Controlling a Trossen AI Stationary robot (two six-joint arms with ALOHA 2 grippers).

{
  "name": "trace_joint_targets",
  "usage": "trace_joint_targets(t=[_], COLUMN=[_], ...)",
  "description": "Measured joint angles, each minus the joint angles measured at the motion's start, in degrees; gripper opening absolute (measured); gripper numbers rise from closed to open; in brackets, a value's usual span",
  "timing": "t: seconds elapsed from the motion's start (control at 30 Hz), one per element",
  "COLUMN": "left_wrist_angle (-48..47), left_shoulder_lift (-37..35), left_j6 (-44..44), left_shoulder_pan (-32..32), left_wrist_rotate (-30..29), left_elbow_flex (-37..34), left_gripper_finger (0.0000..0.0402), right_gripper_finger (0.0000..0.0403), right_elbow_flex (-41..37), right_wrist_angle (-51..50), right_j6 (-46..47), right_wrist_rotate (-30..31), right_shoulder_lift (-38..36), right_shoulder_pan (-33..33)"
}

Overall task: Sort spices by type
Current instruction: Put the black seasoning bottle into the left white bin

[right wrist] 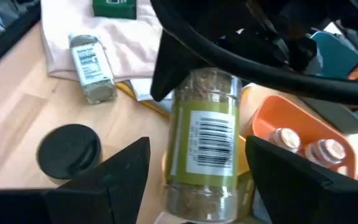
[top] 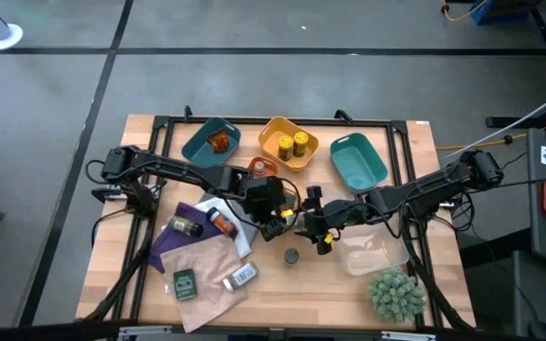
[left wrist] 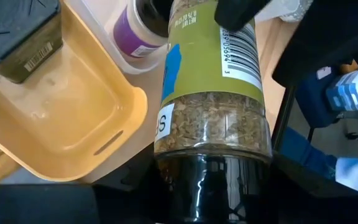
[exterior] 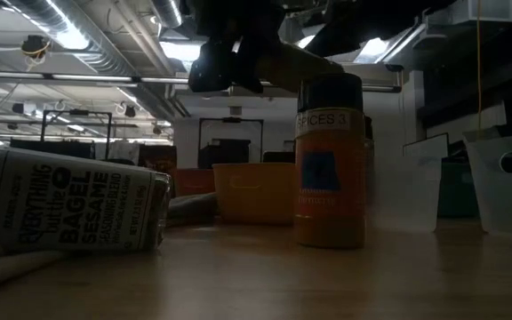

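A clear jar of green herbs with a green-yellow label and black lid (left wrist: 213,106) is held over the table's middle; it also shows in the right wrist view (right wrist: 204,149). My left gripper (top: 275,206) is shut on its lid end. My right gripper (top: 316,225) is open, with a finger on either side of the jar's bottom end and a gap at each. An orange-yellow jar with a dark lid (exterior: 330,160) stands upright on the table just below them (top: 292,256). A grey-lidded sesame jar (exterior: 69,209) lies on its side on the beige cloth (top: 243,275). My left gripper holds the herb jar by its black lid end (left wrist: 207,177), the lid between its two fingers. The fingers slant steeply down from the table's left. The jar is lifted clear of the table, lying roughly level, its bottom end toward my right gripper.
Along the far side stand a blue tray with an amber jar (top: 211,142), a yellow tray with two jars (top: 287,142), a teal tray (top: 358,161) and an orange tray (top: 259,170). A clear tray (top: 373,251) and a green plant (top: 396,294) sit near right. Packets and jars lie on cloths (top: 197,265) near left.
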Motion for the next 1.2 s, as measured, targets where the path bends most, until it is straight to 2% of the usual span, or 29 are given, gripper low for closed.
trace_joint_targets(t=[0.3,0.5,0.63,0.93,1.2], left_wrist_angle=[1.0,3.0,3.3,4.0,6.7], left_shoulder_lift=[0.0,0.0,0.0,0.0,0.0], left_j6=[1.8,2.8,3.3,5.6,6.0], left_shoulder_pan=[1.0,1.5,1.7,1.7,1.7], left_wrist_rotate=[0.0,0.4,0.4,-0.7,-2.8], left_elbow_flex=[0.0,0.0,0.0,0.0,0.0], left_gripper_finger=[0.0186,0.0187,0.0180,0.0181,0.0182], right_gripper_finger=[0.0264,0.0264,0.0264,0.0264,0.0264], right_elbow_flex=[0.0,0.0,0.0,0.0,0.0], right_wrist_angle=[-2.7,-3.5,-3.4,-3.0,-0.8], right_j6=[7.8,10.0,10.0,9.7,9.9], right_wrist_rotate=[-3.0,-6.9,-7.1,-4.1,1.7], right_shoulder_lift=[0.0,-0.1,-0.1,-0.2,0.1], right_shoulder_pan=[0.0,0.0,0.0,0.0,0.0])
